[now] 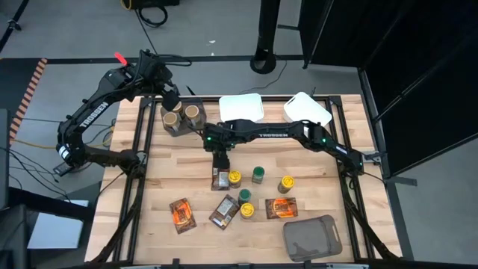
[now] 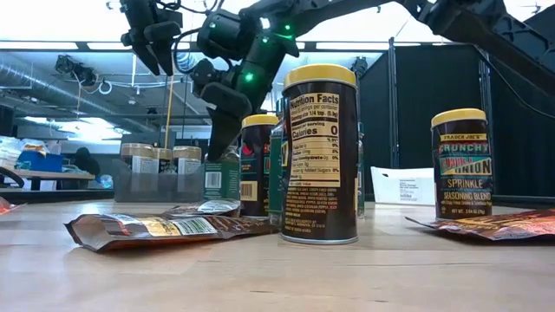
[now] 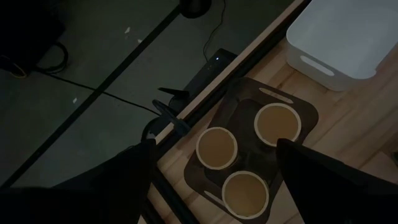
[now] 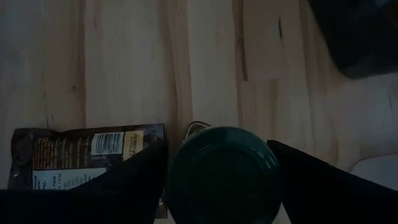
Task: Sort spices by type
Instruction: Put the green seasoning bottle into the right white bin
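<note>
Spice sort: right pincer straddling a green-lidded jar.
High view: right pincer [image 1: 220,166] descends mid-frame among scattered spices [image 1: 246,196]. Left wrist view: left pincer [image 3: 211,163], wide and empty, hovers over three tan-lidded jars grouped in a brown-grey bin [image 3: 239,106]. Right wrist view: fingers flank green-lidded round jar [image 4: 222,173], not yet gripping, beside flat brown packet [image 4: 81,155] on wooden worktop [image 4: 124,62].

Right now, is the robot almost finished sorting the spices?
Not yet. Three tan-lid jars already sit in the bin. The right claw is down around a green-lid jar, a finger on each side. The left claw hovers open over the bin. Yellow-lid jars, two other green ones and the packets still wait.
</note>
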Motion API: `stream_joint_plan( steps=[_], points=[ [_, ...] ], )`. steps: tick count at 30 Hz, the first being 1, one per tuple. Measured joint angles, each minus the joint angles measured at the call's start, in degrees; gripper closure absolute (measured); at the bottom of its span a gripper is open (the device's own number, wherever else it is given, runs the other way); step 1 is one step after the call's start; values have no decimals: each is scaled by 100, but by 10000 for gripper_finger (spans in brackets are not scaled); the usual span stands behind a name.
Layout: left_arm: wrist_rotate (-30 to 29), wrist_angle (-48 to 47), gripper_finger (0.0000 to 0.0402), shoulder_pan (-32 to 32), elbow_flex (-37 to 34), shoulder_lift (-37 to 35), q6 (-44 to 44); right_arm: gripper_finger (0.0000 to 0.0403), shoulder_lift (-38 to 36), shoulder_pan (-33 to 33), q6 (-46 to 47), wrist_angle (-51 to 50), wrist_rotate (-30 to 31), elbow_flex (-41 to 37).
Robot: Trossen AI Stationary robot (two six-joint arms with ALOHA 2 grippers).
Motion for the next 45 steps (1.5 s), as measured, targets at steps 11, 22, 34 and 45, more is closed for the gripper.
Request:
stream_joint_plan(
  steps=[11,22,34,45],
  points=[
    [-2,2,65,0,0,0,4,194,-46,23,257,202,-43,-403],
    [-4,2,65,0,0,0,4,195,-361,-129,379,34,175,-447],
    [-4,2,65,-1,0,0,4,195,-1242,-675,331,-660,57,-436],
    [-4,2,65,-2,0,0,-10,195,-2439,-1938,37,-1984,864,-429]
  ],
)
